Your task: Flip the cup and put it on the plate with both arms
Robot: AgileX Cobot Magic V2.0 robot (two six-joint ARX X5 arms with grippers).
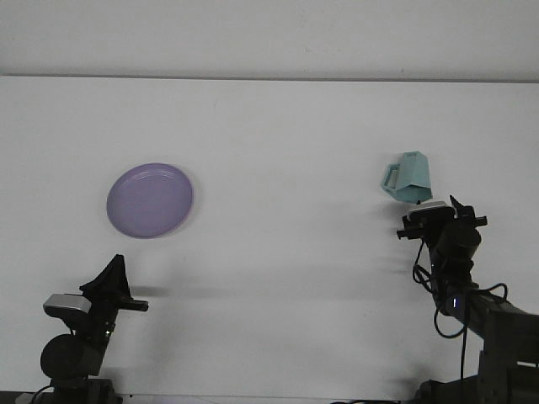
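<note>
The teal cup (408, 178) was seen lying tipped on the desk (286, 135), just beyond the right gripper (431, 204), whose finger state could not be told, far from the plate (150, 199).

A plain white table (278, 135) carries two things; a round purple plate (150, 200) lies flat toward the left; a teal cup (408, 178) sits toward the right, well apart.
</note>
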